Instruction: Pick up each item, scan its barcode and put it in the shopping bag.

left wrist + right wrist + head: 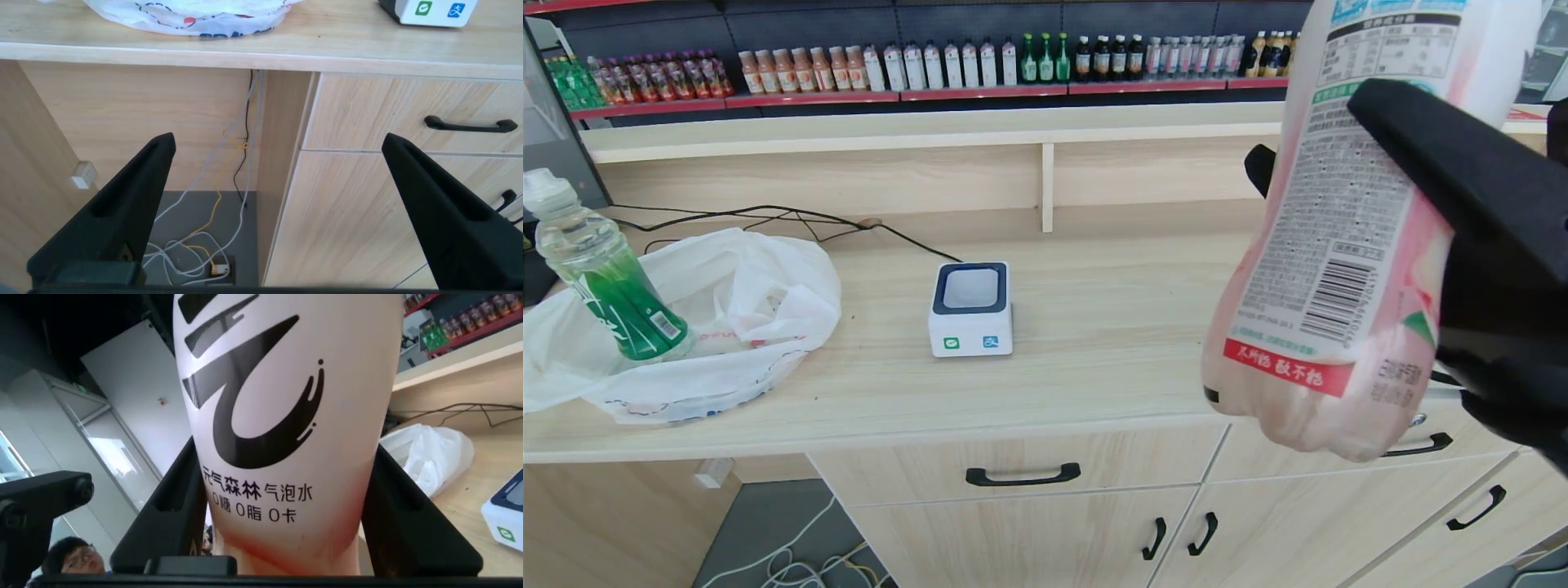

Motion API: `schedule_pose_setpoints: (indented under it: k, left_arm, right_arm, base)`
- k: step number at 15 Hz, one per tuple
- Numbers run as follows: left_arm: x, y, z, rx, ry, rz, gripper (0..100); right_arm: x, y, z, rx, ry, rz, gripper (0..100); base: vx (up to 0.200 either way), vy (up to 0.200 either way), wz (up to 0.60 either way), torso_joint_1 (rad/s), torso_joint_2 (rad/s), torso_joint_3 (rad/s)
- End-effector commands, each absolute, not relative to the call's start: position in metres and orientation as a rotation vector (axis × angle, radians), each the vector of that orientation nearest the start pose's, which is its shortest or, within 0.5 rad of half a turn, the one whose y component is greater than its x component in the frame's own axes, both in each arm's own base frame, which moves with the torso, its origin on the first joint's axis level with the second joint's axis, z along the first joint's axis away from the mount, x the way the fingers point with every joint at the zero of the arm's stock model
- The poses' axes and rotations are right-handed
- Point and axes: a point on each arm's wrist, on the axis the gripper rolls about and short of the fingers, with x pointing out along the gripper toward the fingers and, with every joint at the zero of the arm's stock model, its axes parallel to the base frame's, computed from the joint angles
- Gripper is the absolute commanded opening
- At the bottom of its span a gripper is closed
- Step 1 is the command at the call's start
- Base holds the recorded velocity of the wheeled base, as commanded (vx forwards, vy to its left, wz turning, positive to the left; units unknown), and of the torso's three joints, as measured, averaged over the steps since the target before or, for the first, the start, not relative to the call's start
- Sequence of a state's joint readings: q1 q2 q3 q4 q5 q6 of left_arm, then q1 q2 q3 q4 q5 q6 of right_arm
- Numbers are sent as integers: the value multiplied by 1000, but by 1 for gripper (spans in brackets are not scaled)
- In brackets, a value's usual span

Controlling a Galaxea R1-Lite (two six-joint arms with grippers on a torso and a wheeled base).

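Grips the pink bottle (pixel 1331 245) in the right hand (pixel 1307 135), closed against both of its sides. Holds it up in the air at 3 o'clock from the scanner (pixel 971 309), close to the head camera (barcode label turned that way, base lowest). Hangs the left hand (pixel 278 147) in front of the cabinet, a little higher than the table (pixel 1111 327) top, spread wide with nothing in it. At 9 o'clock from the scanner, on the table: the white shopping bag (pixel 752 310), lying open, with a green bottle (pixel 600 269) standing in it and leaning slightly. From the scanner toward 11 o'clock: a black cable (pixel 768 216). At 12 o'clock beyond the table: a shelf (pixel 931 91) lined with drink bottles.
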State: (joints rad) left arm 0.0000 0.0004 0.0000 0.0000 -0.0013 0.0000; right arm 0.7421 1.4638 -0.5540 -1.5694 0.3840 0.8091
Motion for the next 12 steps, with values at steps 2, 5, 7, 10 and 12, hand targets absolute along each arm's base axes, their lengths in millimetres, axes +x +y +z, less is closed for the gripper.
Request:
schedule_pose_setpoints:
  k: [2,5,7,10,12]
  left_arm:
    - [-23,0,75,0,0,-2,100]
    - [-23,0,75,0,0,-2,100]
    - [-23,0,75,0,0,-2,100]
    - [-23,0,75,0,0,-2,100]
    - [-23,0,75,0,0,-2,100]
  right_arm:
    - [142,145,275,855,-211,1337,0]
    - [142,144,273,859,-199,1336,0]
    - [142,145,275,860,-209,1339,0]
    - [142,144,276,860,-213,1338,0]
    - [141,144,276,860,-213,1338,0]
  base:
    - [0,0,0,0,0,0]
    - [0,0,0,0,0,0]
    - [0,0,0,0,0,0]
    - [0,0,0,0,0,0]
    - [0,0,0,0,0,0]
